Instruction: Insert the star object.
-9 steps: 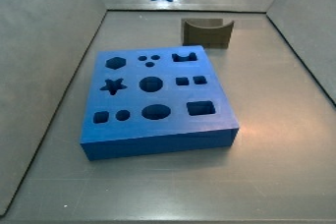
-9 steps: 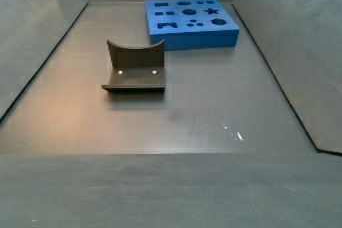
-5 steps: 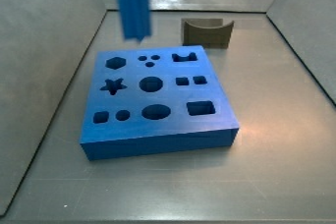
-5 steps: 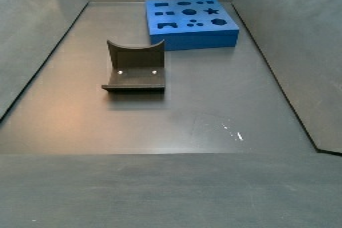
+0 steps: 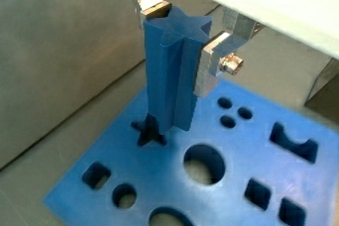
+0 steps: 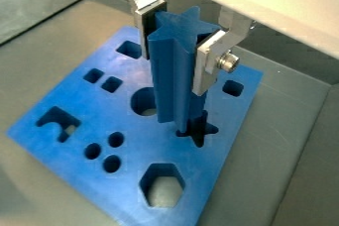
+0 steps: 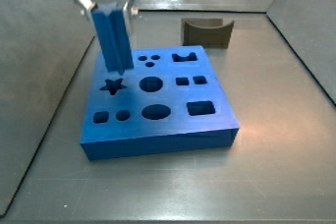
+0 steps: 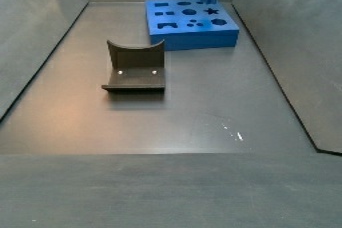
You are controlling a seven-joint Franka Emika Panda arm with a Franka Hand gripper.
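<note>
— Wrist views both show the claw (image 5: 179,34) pinching the star object (image 5: 169,81) near its top, one silver finger (image 6: 209,61) flat against each side. The peg hangs upright.

— Where is it over the blue block (image 7: 157,105)?

— Its lower end hovers just beside the star-shaped hole (image 6: 196,131); in a side view (image 7: 113,41) the tip is still above the block's top face near that hole (image 7: 114,86). It has not entered yet.

— What's changed?

— Half a second ago the peg was up near the block's far edge; before that only its tip showed high by the back wall. It has since come down and forward towards the star hole, and the claw has come into view.

— Meaning?

— Travel looks nearly done. I'd judge what's left is a short shift over the hole, matching the ridges to the hole's points and pressing straight down.

— Anything else about?

— A dark brown curved piece (image 8: 134,68) rests on the worktop (image 8: 201,112), well apart from the block (image 8: 191,22).
</note>
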